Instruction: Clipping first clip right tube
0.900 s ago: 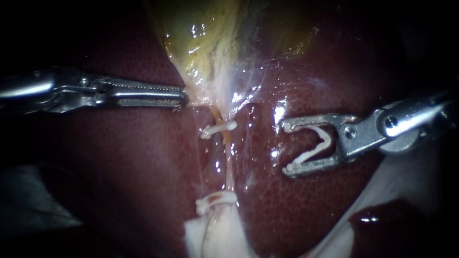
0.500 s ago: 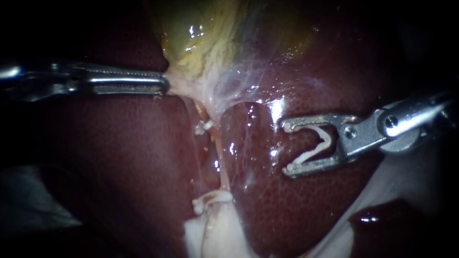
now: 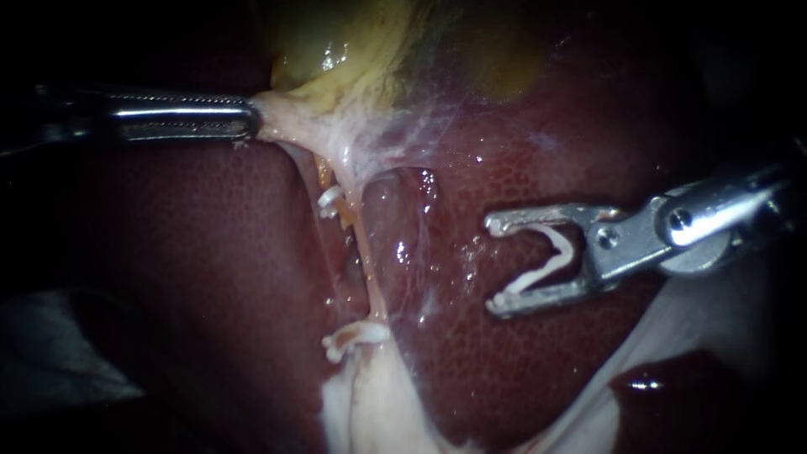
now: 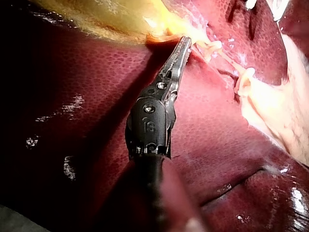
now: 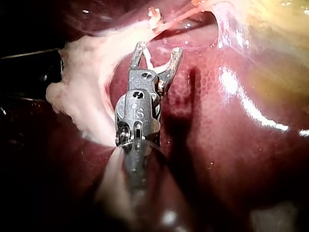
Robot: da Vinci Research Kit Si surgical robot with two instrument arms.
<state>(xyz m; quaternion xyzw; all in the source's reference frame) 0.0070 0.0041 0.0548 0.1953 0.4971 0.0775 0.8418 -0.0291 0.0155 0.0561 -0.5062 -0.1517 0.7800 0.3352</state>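
One: Since a second ago my left instrument (image 3: 245, 118) has drawn off toward 10 o'clock against the liver (image 3: 193, 277). The neck of the gallbladder (image 3: 336, 50) has gone with it, and the pale tissue there is now stretched taut.

Two: And its jaws?

One: Pressed together, pinching that pale gallbladder tissue from both sides. The upper clip (image 3: 329, 202) on the tube (image 3: 367, 269) has been carried toward 10 o'clock as well and sits tilted. The lower clip (image 3: 351, 336) has kept its place on the tube, at 6 o'clock from the upper one, just above the whitish tissue (image 3: 370, 412).

Two: Where is the other instrument?

One: My right instrument (image 3: 494, 265) comes in from 3 o'clock and hangs over the liver, hardly shifted. Its jaws stand spread, with a white loaded clip (image 3: 551, 256) seated between them and touching both. The clip's mouth faces 9 o'clock, toward the tube, but does not touch it.

Two: And the right tube?

One: A fainter strand (image 3: 423, 252) under glistening film runs just to the 3 o'clock side of the clipped tube — I cannot tell for certain that it is the right tube.
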